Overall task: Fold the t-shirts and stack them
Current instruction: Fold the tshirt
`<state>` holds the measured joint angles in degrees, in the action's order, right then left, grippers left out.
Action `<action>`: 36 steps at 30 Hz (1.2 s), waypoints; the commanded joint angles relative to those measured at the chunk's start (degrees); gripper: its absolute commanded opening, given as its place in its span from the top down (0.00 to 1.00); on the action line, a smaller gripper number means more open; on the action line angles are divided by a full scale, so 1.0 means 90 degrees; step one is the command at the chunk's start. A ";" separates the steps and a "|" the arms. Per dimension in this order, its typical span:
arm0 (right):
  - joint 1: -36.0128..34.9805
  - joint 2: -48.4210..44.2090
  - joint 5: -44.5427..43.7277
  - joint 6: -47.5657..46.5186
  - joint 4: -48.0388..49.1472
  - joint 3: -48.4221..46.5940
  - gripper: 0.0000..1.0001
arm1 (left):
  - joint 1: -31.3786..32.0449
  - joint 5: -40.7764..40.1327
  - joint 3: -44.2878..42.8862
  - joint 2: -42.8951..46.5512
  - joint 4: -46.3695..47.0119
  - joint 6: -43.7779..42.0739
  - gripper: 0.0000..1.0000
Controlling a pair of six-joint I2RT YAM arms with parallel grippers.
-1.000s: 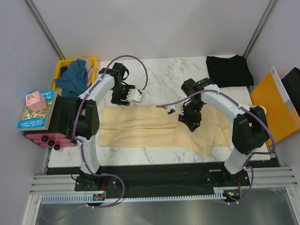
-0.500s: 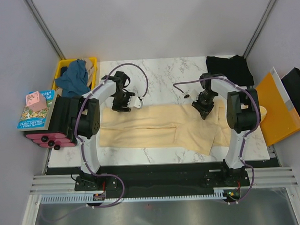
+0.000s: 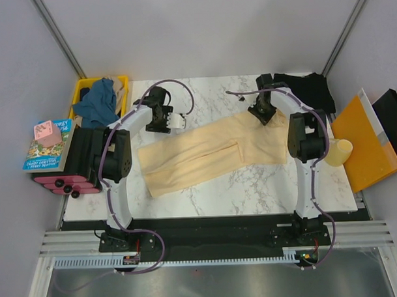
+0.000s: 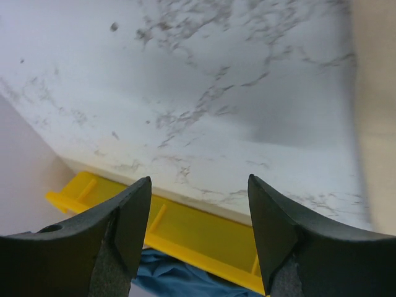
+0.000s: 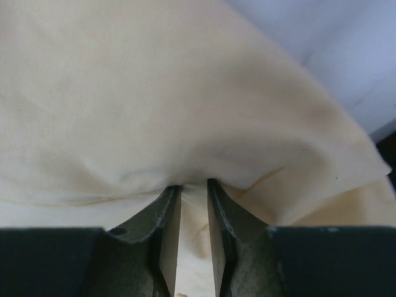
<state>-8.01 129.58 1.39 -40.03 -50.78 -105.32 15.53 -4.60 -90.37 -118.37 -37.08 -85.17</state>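
Observation:
The pale cream-yellow t-shirt (image 3: pixel 211 151) lies slanted across the marble table (image 3: pixel 203 96), low at the left and high at the right. My right gripper (image 3: pixel 262 113) is at its far right part, shut on a pinched fold of the cream cloth (image 5: pixel 185 93), which fills the right wrist view over my gripper (image 5: pixel 193 184). My left gripper (image 3: pixel 166 122) hovers open over bare marble by the shirt's upper left corner, nothing between its fingers (image 4: pixel 127 216). The black t-shirt (image 3: pixel 306 91) lies flat at the back right. The teal-blue t-shirt (image 3: pixel 99 103) is heaped in the yellow crate.
The yellow crate (image 3: pixel 121 83) stands off the table's back left corner, and its wall (image 4: pixel 204 238) shows below my left gripper (image 4: pixel 198 185). An orange folder (image 3: pixel 364 143) lies off the right edge, with a pale cup-like thing (image 3: pixel 339 151) beside it. Books (image 3: pixel 47 148) are stacked at the left.
My right gripper has closed on the cream shirt and dragged its right side toward the back, so the shirt now lies slanted. The left gripper has barely moved and stays open.

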 commanded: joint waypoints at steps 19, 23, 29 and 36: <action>-0.1746 0.2819 -0.2203 -0.1636 0.6124 -0.2272 0.74 | -0.0192 -0.1676 -0.0633 -0.0169 0.1942 0.0674 0.27; -0.1756 0.2722 -0.3023 -0.1295 0.7067 -0.2419 0.73 | -0.0192 -0.1676 -0.0594 -0.0159 0.1991 0.0810 0.27; -0.1747 0.1444 -0.3620 -0.0097 0.7470 -0.1609 0.67 | -0.0192 -0.1540 -0.0584 0.0007 0.2069 0.1347 0.26; -0.1572 -0.0031 -0.2055 0.1117 0.4346 -0.1256 0.66 | -0.0299 -0.1091 -0.0096 0.0465 0.2128 0.1835 0.26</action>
<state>-23.31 140.14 -27.44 -39.31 5.17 -115.72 13.61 -17.39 -93.06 -119.11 -19.53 -73.78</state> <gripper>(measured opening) 0.338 0.740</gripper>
